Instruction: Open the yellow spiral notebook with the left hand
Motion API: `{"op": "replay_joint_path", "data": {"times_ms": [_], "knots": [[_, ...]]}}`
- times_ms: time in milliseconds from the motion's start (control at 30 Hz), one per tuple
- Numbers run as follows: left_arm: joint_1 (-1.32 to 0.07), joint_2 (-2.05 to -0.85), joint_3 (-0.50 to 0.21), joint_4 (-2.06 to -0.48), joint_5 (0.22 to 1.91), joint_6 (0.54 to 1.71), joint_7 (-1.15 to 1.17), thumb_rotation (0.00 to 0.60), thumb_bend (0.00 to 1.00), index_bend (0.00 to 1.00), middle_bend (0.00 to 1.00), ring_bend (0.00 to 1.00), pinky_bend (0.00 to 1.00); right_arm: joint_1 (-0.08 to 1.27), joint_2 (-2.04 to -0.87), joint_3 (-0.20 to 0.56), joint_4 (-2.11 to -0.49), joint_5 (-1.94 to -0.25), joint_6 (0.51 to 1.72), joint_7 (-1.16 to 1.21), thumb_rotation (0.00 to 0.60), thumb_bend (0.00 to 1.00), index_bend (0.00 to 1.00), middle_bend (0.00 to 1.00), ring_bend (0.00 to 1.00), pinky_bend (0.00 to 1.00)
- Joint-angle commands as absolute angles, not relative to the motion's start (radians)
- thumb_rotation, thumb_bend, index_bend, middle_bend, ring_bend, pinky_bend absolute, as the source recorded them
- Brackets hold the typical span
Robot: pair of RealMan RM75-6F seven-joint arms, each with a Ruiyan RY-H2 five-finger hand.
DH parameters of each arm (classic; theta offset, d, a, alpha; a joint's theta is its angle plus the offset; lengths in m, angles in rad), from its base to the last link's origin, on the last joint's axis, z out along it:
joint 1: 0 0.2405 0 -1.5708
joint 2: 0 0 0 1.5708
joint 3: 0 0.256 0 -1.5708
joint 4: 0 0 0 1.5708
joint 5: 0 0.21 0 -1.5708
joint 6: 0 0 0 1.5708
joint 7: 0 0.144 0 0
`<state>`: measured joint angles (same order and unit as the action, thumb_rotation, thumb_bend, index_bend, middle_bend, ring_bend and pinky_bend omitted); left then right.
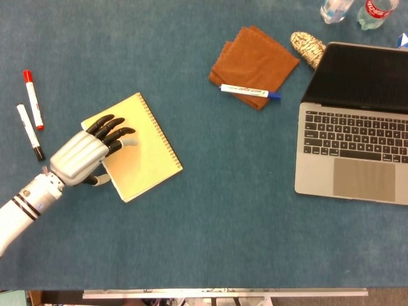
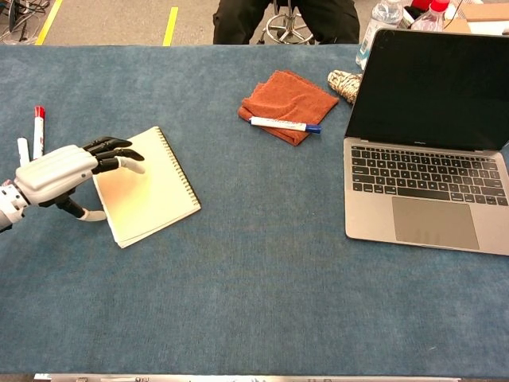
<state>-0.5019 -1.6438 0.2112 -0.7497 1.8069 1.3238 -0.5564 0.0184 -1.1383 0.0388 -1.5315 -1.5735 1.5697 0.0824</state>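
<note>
Left hand [image 1: 86, 156], fingers together and slightly curled on the closed yellow spiral notebook [image 1: 143, 150] at left of frame, covers its free edge; spiral binding lies on the far, right side, long axis running diagonally.

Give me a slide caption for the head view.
Left hand rests on the closed yellow spiral notebook, laptop at right.

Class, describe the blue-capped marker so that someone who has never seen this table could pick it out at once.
Start at the open laptop on the right. Just to its left lies a folded rust-brown cloth; the blue-capped marker rests across the cloth's near edge. The table's other markers lie on bare tabletop, far left.
</note>
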Motion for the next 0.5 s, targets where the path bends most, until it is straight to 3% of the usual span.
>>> {"op": "replay_joint_path", "data": {"times_ms": [33, 233, 500], "knots": [[-0.498, -1.660, 0.199, -0.748, 1.788, 1.320, -0.584, 0.600, 0.18, 0.21, 0.14, 0.00, 0.00, 0.017, -1.137, 0.040, -1.533, -1.574, 1.573, 0.083, 0.600, 0.19, 0.14, 0.18, 0.10, 0.18], [-0.495, -1.673, 0.178, -0.774, 1.759, 1.319, -0.623, 0.600, 0.35, 0.22, 0.14, 0.00, 0.00, 0.016, -1.135, 0.042, -1.535, -1.576, 1.579, 0.085, 0.600, 0.19, 0.14, 0.18, 0.10, 0.18], [-0.504, -1.695, 0.158, -0.799, 1.746, 1.317, -0.626, 0.600, 0.36, 0.22, 0.14, 0.00, 0.00, 0.015, -1.137, 0.044, -1.532, -1.577, 1.583, 0.088, 0.600, 0.19, 0.14, 0.18, 0.10, 0.18]]}}
